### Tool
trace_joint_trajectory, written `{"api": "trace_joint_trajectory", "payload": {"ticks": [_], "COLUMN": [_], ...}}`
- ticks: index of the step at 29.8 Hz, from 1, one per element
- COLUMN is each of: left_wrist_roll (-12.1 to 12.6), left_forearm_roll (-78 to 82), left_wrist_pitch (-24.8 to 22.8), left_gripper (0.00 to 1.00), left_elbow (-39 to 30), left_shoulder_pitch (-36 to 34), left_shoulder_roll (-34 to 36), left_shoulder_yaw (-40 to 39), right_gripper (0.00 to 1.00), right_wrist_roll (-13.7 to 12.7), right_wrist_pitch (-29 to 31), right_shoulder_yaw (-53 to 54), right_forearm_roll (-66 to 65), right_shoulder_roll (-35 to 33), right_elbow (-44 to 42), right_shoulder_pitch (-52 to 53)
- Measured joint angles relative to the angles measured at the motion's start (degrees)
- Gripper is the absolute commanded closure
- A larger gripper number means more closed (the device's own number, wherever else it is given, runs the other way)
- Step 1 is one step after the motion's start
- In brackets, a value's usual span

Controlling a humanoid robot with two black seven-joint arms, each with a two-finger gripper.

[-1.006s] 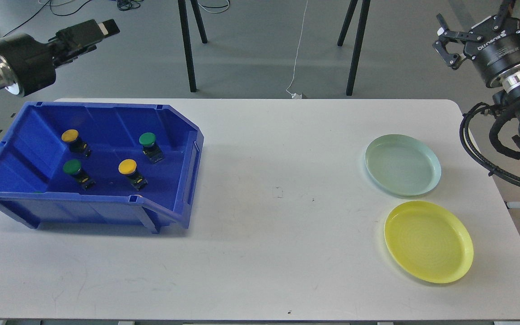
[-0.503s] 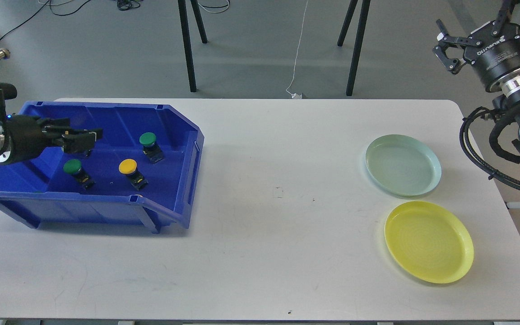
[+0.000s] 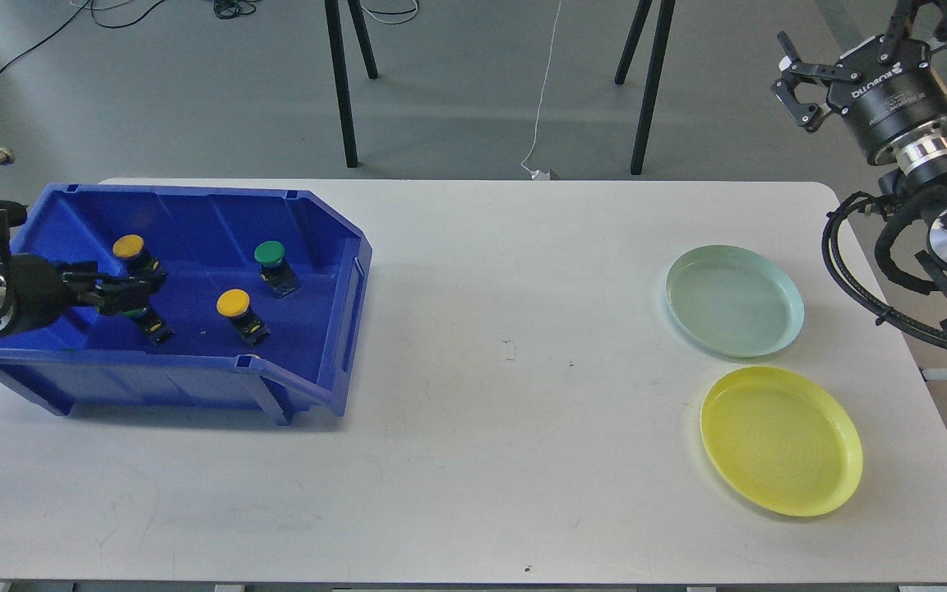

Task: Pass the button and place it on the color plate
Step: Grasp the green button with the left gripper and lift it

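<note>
A blue bin (image 3: 352, 284) at the left of the table holds several push buttons with black bases: a yellow one (image 3: 128, 246), a green one (image 3: 269, 252), a yellow one (image 3: 233, 302), and another green one (image 3: 153, 327) with its cap mostly hidden under my left gripper. My left gripper (image 3: 130, 294) is down inside the bin, its fingers apart above that green button's cap. My right gripper (image 3: 796, 85) is open and empty, high beyond the table's far right corner. A pale green plate (image 3: 734, 300) and a yellow plate (image 3: 781, 440) lie at the right.
The white table (image 3: 490, 411) spans the view. Black stand legs (image 3: 340, 82) and cables are on the floor behind it. My right arm's cables (image 3: 860, 271) hang beside the table's right edge, near the pale green plate.
My left gripper came down from above the bin's far left corner into the bin and now sits over the front-left green button. My right gripper shifted slightly up and left.
</note>
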Motion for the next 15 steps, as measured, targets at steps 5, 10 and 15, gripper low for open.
{"api": "trace_joint_trajectory", "payload": {"ticks": [5, 10, 15], "left_wrist_roll": [0.0, -0.4, -1.8], "left_forearm_roll": [0.1, 0.3, 1.9], "left_wrist_pitch": [0.0, 0.0, 0.0], "left_gripper": [0.11, 0.11, 0.16], "left_elbow": [1.4, 4.3, 6.2], "left_shoulder_pitch": [0.7, 1.4, 1.4], "left_shoulder_roll": [-1.3, -3.0, -3.7], "left_shoulder_yaw": [0.0, 0.3, 1.7], "right_gripper": [0.01, 0.01, 0.01], "right_wrist_roll": [0.0, 0.0, 0.0], "right_wrist_pitch": [0.0, 0.0, 0.0], "right_shoulder_yaw": [-0.1, -0.1, -0.2], "right_forearm_roll": [0.0, 0.0, -0.1], "right_shoulder_roll": [-0.3, -0.3, 0.2], "right_elbow": [-0.1, -0.2, -0.4], "right_shoulder_pitch": [0.0, 0.0, 0.0]}}
